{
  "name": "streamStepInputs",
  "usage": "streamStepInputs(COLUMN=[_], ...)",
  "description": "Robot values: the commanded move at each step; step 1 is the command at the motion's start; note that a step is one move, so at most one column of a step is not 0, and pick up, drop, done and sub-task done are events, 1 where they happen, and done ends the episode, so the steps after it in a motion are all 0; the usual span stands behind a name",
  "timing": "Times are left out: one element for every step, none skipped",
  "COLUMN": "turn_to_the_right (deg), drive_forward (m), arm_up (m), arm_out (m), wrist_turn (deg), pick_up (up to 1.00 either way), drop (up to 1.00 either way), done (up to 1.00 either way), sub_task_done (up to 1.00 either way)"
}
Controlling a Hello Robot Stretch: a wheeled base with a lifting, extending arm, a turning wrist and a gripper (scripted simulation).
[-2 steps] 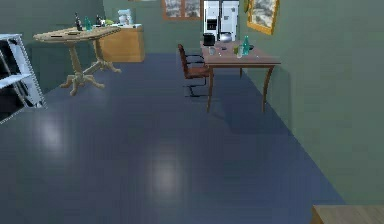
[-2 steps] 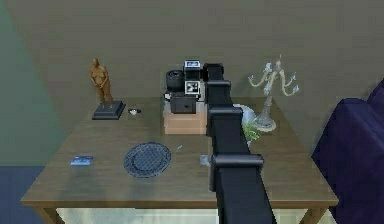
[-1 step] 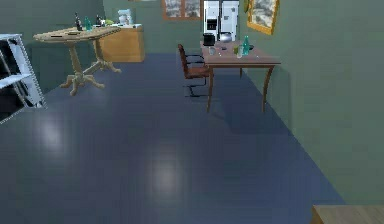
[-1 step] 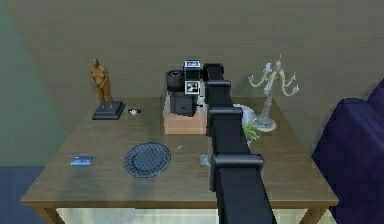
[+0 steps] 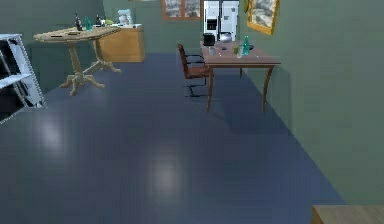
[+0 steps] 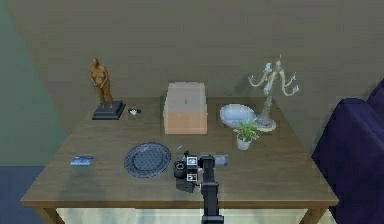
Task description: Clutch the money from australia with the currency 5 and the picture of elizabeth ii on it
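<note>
Table by the wall, seen from the arm side view

On the table (image 6: 295, 168), a figurine (image 6: 100, 85) stands back left and a box (image 6: 185, 107) mid-back. A bowl (image 6: 237, 114) lies right of the box, with a potted plant (image 6: 245, 133) before it and a branched sculpture (image 6: 272, 82) to its right. At the front left is a small flat slip (image 6: 82, 159), then a plate (image 6: 148, 158), then the claw (image 6: 183, 168).

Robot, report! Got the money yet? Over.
Gripper at brown wooden table, hold unclear. Small flat bluish slip, maybe the money, at table's left. Round grey plate lies between.
</note>
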Motion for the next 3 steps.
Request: streamStepInputs(turn_to_the_right=[0.0, 0.0, 0.0], drive_forward=[0.00, 0.00, 0.00], arm_up=[0.00, 0.10, 0.00], arm_out=[0.00, 0.00, 0.00], wrist_turn=[0.0, 0.0, 0.0], pick_up=[1.00, 0.00, 0.00], drop=[0.00, 0.00, 0.00], done=[0.00, 0.00, 1.00], sub_task_done=[0.00, 0.00, 0.00])
